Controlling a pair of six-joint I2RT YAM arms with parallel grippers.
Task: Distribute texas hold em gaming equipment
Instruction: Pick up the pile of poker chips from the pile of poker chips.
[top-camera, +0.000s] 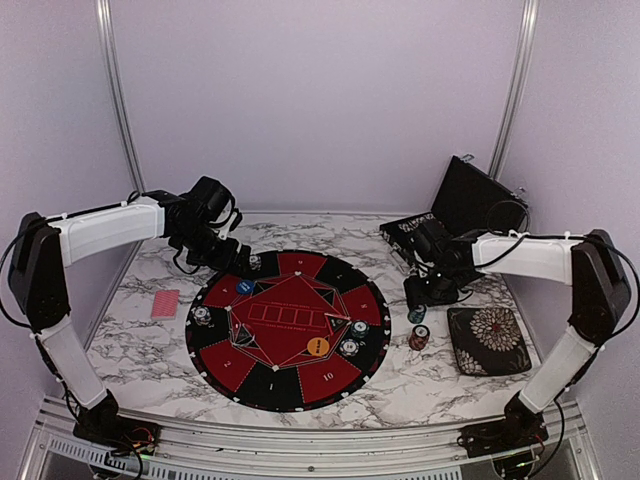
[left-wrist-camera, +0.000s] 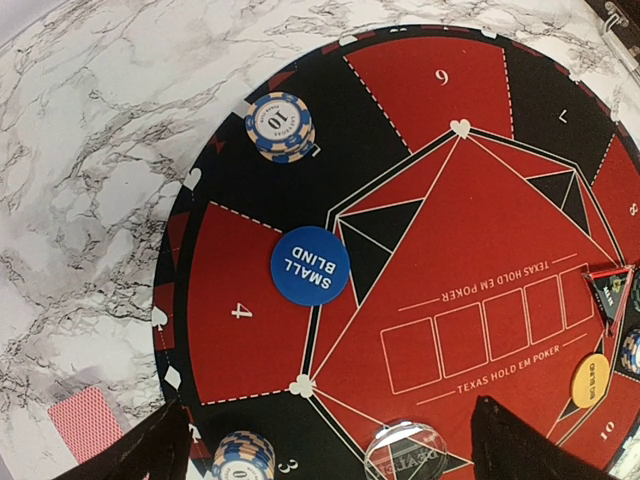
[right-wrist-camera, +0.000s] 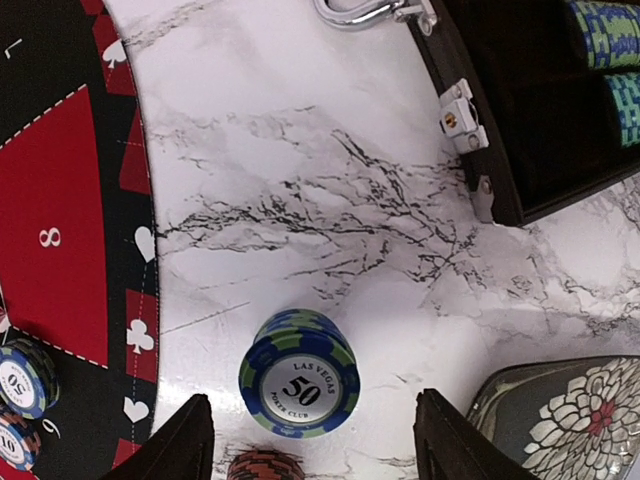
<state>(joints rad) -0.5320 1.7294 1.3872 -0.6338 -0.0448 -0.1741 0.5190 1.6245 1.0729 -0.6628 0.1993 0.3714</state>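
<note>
Right now the right end effector (right-wrist-camera: 305, 440) hovers over a stack of green-and-blue "50" chips (right-wrist-camera: 299, 373) standing on the marble table (right-wrist-camera: 330, 170), just off the rim of the round poker mat (right-wrist-camera: 60, 180). Its fingers stand apart on either side of the stack and touch nothing, so it is released, not grasping. A reddish stack (right-wrist-camera: 264, 466) sits just beside the green-and-blue one, on the side away from the mat's far edge.

On the mat itself, more chip stacks (left-wrist-camera: 280, 126) rest at the numbered seats, the blue "small blind" button (left-wrist-camera: 310, 265) lies near seat four, and an orange button (left-wrist-camera: 591, 381) lies toward seat ten. A red-backed card pile (top-camera: 165, 303) lies on the table off the mat's left side. The left end effector (left-wrist-camera: 325, 440) hangs over the mat's far-left part, spread wide and empty.

To my eye the chips are hard, dense little discs, stiff but loosely stacked, so a stack could shear or topple if nudged. I would take it by its striped sides, low and square. The cards look thin and slippery, hard to lift off flat marble.
</note>
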